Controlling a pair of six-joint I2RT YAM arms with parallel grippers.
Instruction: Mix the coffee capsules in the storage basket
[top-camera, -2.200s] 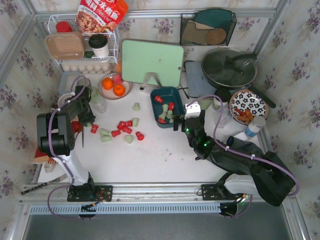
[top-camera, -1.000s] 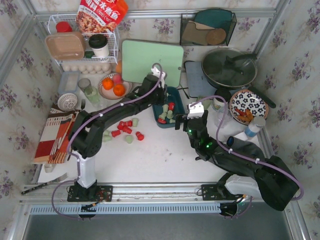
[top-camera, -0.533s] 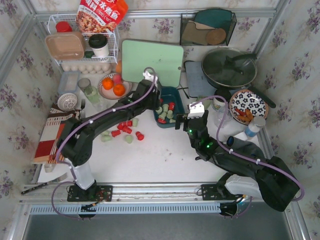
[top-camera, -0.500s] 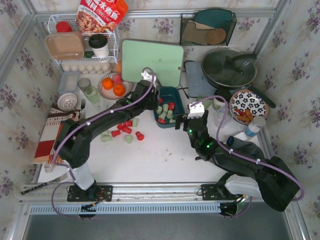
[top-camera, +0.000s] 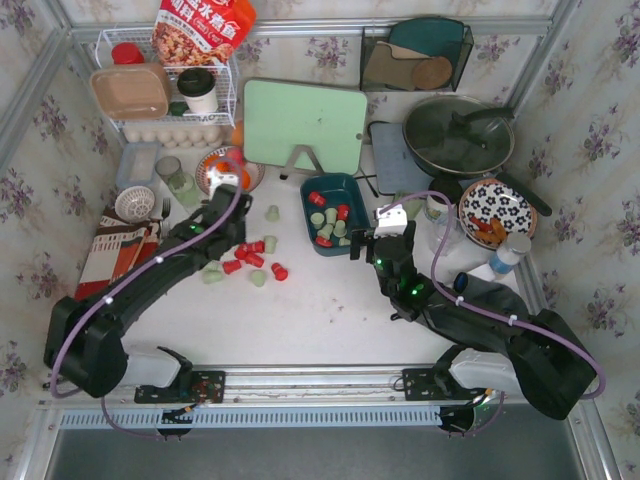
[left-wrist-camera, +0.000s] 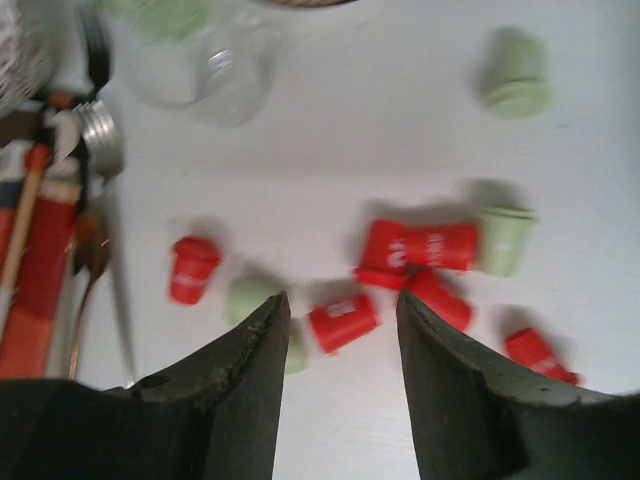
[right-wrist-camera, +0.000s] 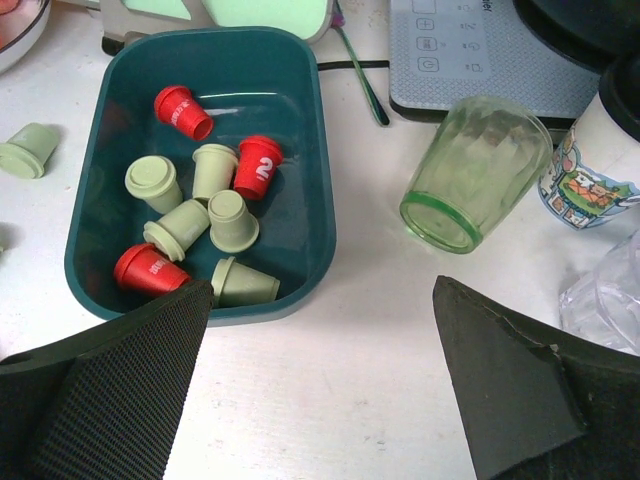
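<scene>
The teal storage basket (top-camera: 355, 188) sits mid-table and holds three red and several pale green coffee capsules (right-wrist-camera: 208, 195); it shows whole in the right wrist view. More red and green capsules (top-camera: 255, 248) lie loose on the table to its left. My left gripper (top-camera: 220, 238) hangs open and empty over these. In the left wrist view (left-wrist-camera: 341, 298) a red capsule (left-wrist-camera: 342, 322) lies on the table below, between the fingertips. My right gripper (top-camera: 362, 243) is open and empty just right of the basket's near corner (right-wrist-camera: 322, 284).
A green glass cup (right-wrist-camera: 475, 175) lies on its side right of the basket, beside a printed mug (right-wrist-camera: 600, 160). A clear glass (left-wrist-camera: 205, 70) and cutlery (left-wrist-camera: 95, 250) are left of the loose capsules. A plate of oranges (top-camera: 215, 168), a green cutting board (top-camera: 305, 125) and a pan (top-camera: 458, 135) stand behind.
My left arm has swung back from over the basket to the left and now hangs over the loose capsules. The right arm has not moved.
</scene>
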